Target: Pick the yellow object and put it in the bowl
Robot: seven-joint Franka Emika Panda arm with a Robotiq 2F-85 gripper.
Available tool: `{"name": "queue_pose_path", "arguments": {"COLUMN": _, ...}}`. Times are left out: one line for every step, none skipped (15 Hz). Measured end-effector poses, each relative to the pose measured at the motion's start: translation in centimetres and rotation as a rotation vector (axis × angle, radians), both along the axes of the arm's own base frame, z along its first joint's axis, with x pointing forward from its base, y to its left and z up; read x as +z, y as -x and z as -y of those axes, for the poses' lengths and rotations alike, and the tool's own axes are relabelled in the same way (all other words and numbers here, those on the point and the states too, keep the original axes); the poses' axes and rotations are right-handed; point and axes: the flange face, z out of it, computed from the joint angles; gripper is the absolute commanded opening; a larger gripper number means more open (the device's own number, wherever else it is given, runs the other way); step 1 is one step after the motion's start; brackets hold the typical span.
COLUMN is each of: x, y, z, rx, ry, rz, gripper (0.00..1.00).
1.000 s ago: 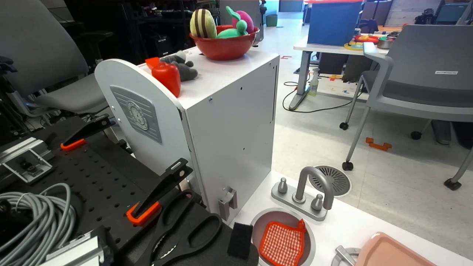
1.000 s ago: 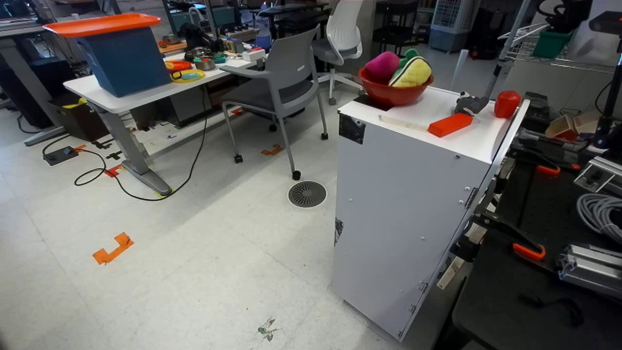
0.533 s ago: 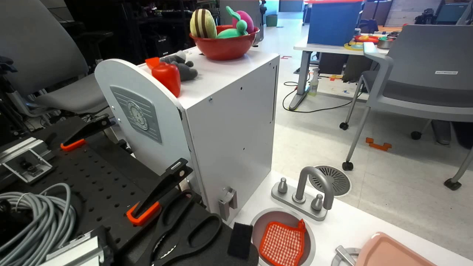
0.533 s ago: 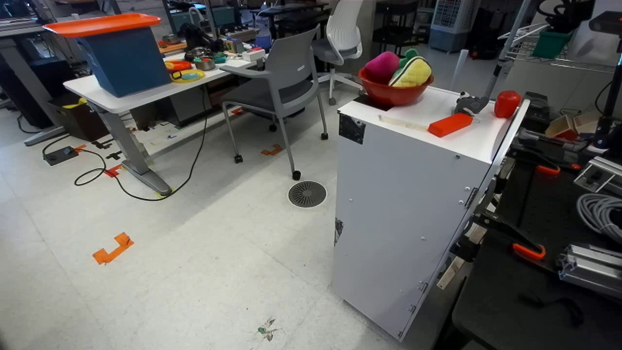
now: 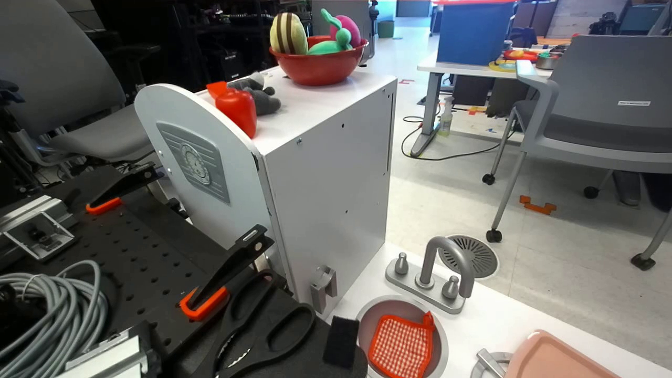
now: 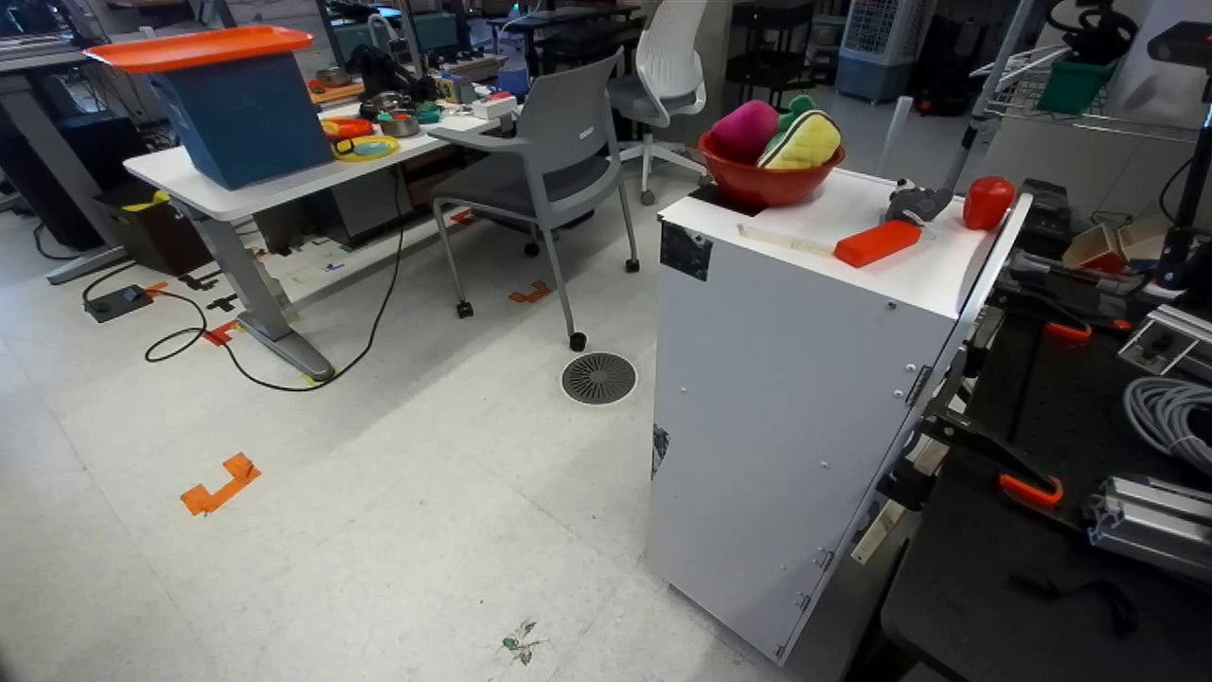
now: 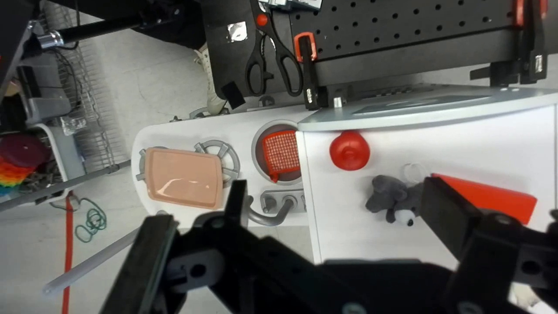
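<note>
The yellow object [image 5: 289,33] rests inside the red bowl [image 5: 319,69], leaning up over its rim, and a green item and a magenta item share the bowl. Both the yellow object [image 6: 803,140] and the bowl [image 6: 769,187] also show in an exterior view; the wrist view has neither. My gripper [image 7: 338,196] appears only in the wrist view, its jaws wide apart with nothing between them. It hangs high over the white cabinet and the toy sink, with a finger [image 7: 449,213] overlapping the view of a grey plush toy [image 7: 390,196].
On the white cabinet [image 5: 325,105] stand a red pepper [image 7: 349,150], the grey toy and a red block [image 7: 492,196]. Its curved side panel [image 7: 414,109] rises as an edge. Beside it are a sink with a checked cloth [image 7: 281,150], a faucet [image 7: 279,213] and a pink tray [image 7: 183,178].
The bowl, the yellow object and the other items on the cabinet have not moved. A dark shape above the green bin, top right in an exterior view, now looks slightly narrower.
</note>
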Motion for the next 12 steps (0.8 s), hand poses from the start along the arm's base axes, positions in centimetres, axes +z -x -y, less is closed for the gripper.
{"name": "queue_pose_path", "arguments": {"x": 0.13, "y": 0.0, "z": -0.19, "rx": -0.013, "ry": 0.015, "rz": 0.025, "gripper": 1.0}}
{"name": "queue_pose_path", "arguments": {"x": 0.21, "y": 0.0, "z": -0.35, "rx": -0.027, "ry": 0.025, "rz": 0.048, "gripper": 1.0}}
{"name": "queue_pose_path", "arguments": {"x": 0.26, "y": -0.01, "z": -0.46, "rx": -0.039, "ry": 0.028, "rz": 0.07, "gripper": 1.0}}
{"name": "queue_pose_path", "arguments": {"x": 0.25, "y": -0.01, "z": -0.53, "rx": -0.052, "ry": 0.028, "rz": 0.091, "gripper": 1.0}}
{"name": "queue_pose_path", "arguments": {"x": 0.23, "y": -0.01, "z": -0.59, "rx": -0.06, "ry": 0.025, "rz": 0.111, "gripper": 1.0}}
{"name": "queue_pose_path", "arguments": {"x": 0.17, "y": -0.02, "z": -0.64, "rx": -0.067, "ry": 0.022, "rz": 0.129, "gripper": 1.0}}
{"name": "queue_pose_path", "arguments": {"x": 0.11, "y": -0.06, "z": -0.69, "rx": -0.072, "ry": 0.016, "rz": 0.147, "gripper": 1.0}}
{"name": "queue_pose_path", "arguments": {"x": 0.01, "y": -0.11, "z": -0.72, "rx": -0.075, "ry": 0.008, "rz": 0.164, "gripper": 1.0}}
{"name": "queue_pose_path", "arguments": {"x": -0.1, "y": -0.17, "z": -0.75, "rx": -0.076, "ry": -0.003, "rz": 0.181, "gripper": 1.0}}
{"name": "queue_pose_path", "arguments": {"x": -0.2, "y": -0.23, "z": -0.79, "rx": -0.078, "ry": -0.016, "rz": 0.195, "gripper": 1.0}}
{"name": "queue_pose_path", "arguments": {"x": -0.3, "y": -0.27, "z": -0.83, "rx": -0.08, "ry": -0.029, "rz": 0.21, "gripper": 1.0}}
{"name": "queue_pose_path", "arguments": {"x": -0.39, "y": -0.29, "z": -0.89, "rx": -0.084, "ry": -0.045, "rz": 0.225, "gripper": 1.0}}
